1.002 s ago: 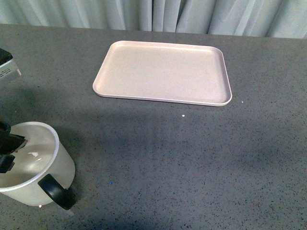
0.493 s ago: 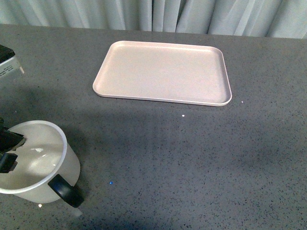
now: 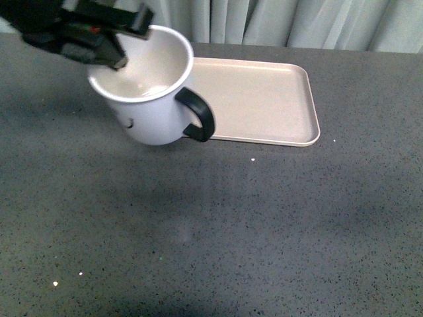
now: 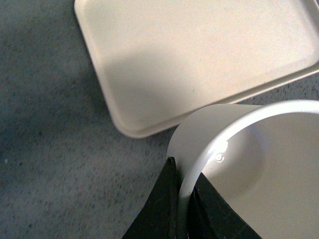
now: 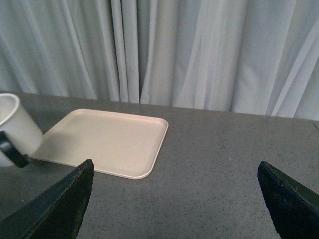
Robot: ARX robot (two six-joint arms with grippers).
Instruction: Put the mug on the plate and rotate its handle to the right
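Observation:
The white mug [image 3: 151, 86] hangs tilted in the air over the left end of the pale pink plate [image 3: 264, 99], its black handle [image 3: 197, 113] pointing right. My left gripper [image 3: 122, 41] is shut on the mug's rim, one finger inside and one outside, as the left wrist view shows at the mug wall [image 4: 209, 129] above the plate [image 4: 189, 55]. In the right wrist view the mug [image 5: 15, 130] and plate [image 5: 104, 142] lie far off. My right gripper [image 5: 174, 199] stands open over bare table, out of the front view.
Everything sits on a grey speckled tabletop [image 3: 264, 224]. Pale curtains [image 3: 277, 20] hang behind the table's far edge. The plate's right part carries nothing.
The left gripper has lifted the mug from the near left of the table and carried it up and away to the plate's left end; the handle now points right.

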